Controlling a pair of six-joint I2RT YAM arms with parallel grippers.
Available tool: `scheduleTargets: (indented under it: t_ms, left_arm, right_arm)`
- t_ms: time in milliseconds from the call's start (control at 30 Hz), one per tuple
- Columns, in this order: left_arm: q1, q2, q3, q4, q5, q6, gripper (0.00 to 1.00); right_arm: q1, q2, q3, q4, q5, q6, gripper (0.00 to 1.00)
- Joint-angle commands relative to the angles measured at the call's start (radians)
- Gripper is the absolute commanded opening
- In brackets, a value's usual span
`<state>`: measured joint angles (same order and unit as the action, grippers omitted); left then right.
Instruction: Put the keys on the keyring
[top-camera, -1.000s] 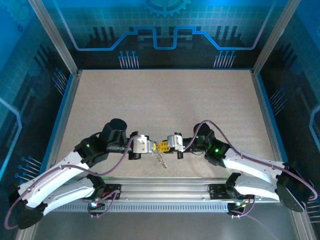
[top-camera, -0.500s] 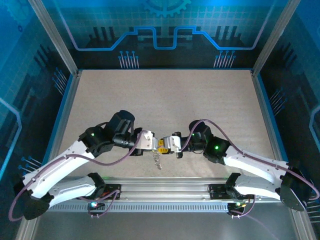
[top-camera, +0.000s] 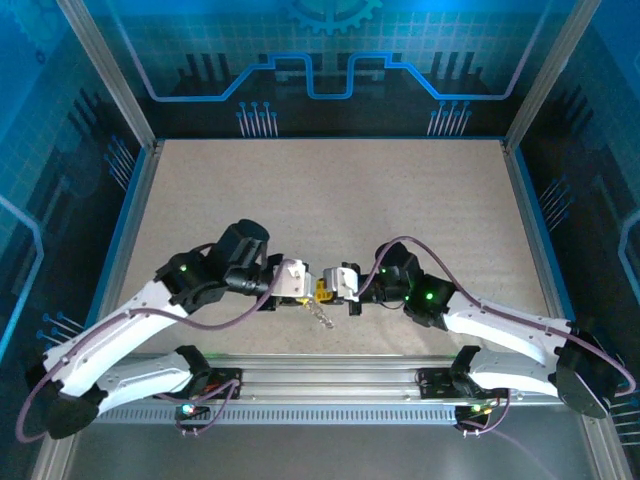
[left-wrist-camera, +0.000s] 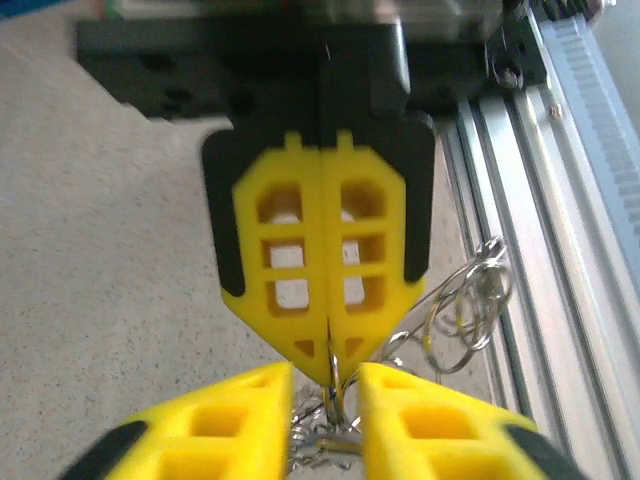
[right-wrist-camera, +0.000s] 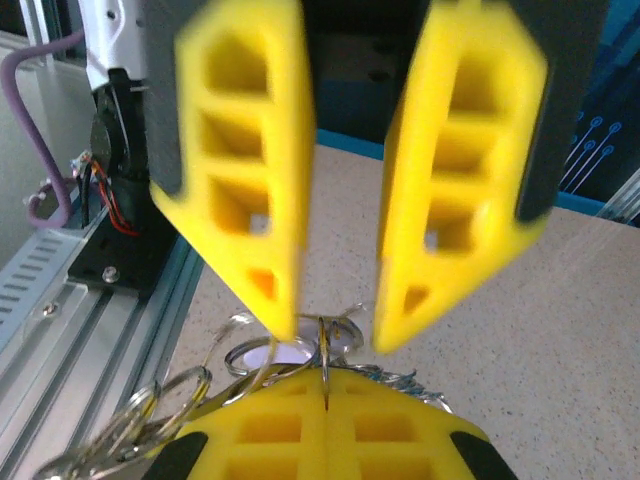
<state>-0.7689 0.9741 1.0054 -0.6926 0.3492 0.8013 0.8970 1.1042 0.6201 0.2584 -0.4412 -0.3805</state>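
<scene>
Beige tabletop (top-camera: 330, 190), blue-walled cell. Right hand (left-wrist-camera: 328, 362) is closed, pinching the keyring (top-camera: 321, 313) wire at its tips, just above the near edge. Left hand (right-wrist-camera: 335, 322) faces it tip to tip, fingers narrowly parted astride the wire. Keys not distinguishable. Judged step: regrasp during threading. Next: left hand closes exactly on the wire.

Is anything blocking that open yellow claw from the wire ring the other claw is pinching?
Nothing visible blocks it. The right gripper pinches the keyring at its tips, and the left gripper is open, one finger on each side of that wire.
</scene>
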Motion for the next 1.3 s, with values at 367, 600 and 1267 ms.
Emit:
scheduleTargets:
  t_ms: [367, 600, 1267]
  left_arm:
    - [-0.005, -0.245, -0.143, 0.117, -0.049, -0.105, 0.18]
    - [-0.005, -0.168, -0.123, 0.128, -0.009, -0.073, 0.08]
    - [-0.005, -0.109, -0.121, 0.146, 0.048, -0.019, 0.12]
  right_arm:
    - [0.004, -0.029, -0.083, 0.325, -0.025, 0.195, 0.0]
    - [0.022, -0.03, -0.076, 0.314, -0.033, 0.163, 0.0]
    - [0.08, 0.011, -0.018, 0.269, -0.079, 0.031, 0.0]
